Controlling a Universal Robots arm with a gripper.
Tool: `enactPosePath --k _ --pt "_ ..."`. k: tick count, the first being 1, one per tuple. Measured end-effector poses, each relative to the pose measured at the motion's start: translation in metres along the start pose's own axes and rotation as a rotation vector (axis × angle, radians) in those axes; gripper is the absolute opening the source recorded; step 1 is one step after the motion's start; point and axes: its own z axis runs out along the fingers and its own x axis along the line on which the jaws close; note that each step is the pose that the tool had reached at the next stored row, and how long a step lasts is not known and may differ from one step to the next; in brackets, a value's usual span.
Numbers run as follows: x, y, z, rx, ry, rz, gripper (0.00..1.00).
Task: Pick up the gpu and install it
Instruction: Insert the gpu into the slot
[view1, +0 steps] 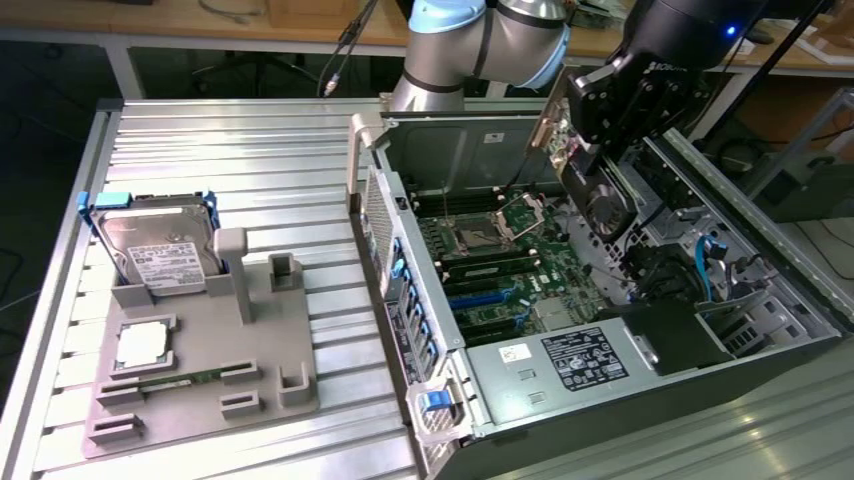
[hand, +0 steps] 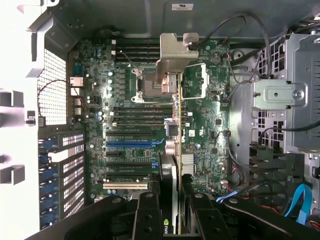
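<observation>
My gripper (view1: 594, 140) hangs over the open computer case (view1: 561, 385), shut on the gpu (view1: 601, 195). The gpu is a dark card with a fan, held upright above the motherboard (view1: 507, 270). In the wrist view the gpu (hand: 172, 150) shows edge-on, running from between my black fingers (hand: 149, 215) out to its silver bracket (hand: 175, 55). My gripper (hand: 172, 202) clamps the card on both sides. Below it lie the motherboard (hand: 130, 85) and its expansion slots, one of them blue (hand: 132, 143). The card is clear of the board.
On the exterior view's left, a grey fixture (view1: 200, 390) holds a silver hard drive (view1: 154, 245), a processor (view1: 140, 345) and a memory stick (view1: 187, 378). Case walls, a drive cage (hand: 295, 100) and blue cables (view1: 707, 265) surround the board.
</observation>
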Motion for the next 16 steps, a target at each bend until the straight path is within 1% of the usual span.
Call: enactPosePath --k 16 --pt "0.0000 0.0000 0.0000 -0.0007 0.0020 -0.042 0.27"
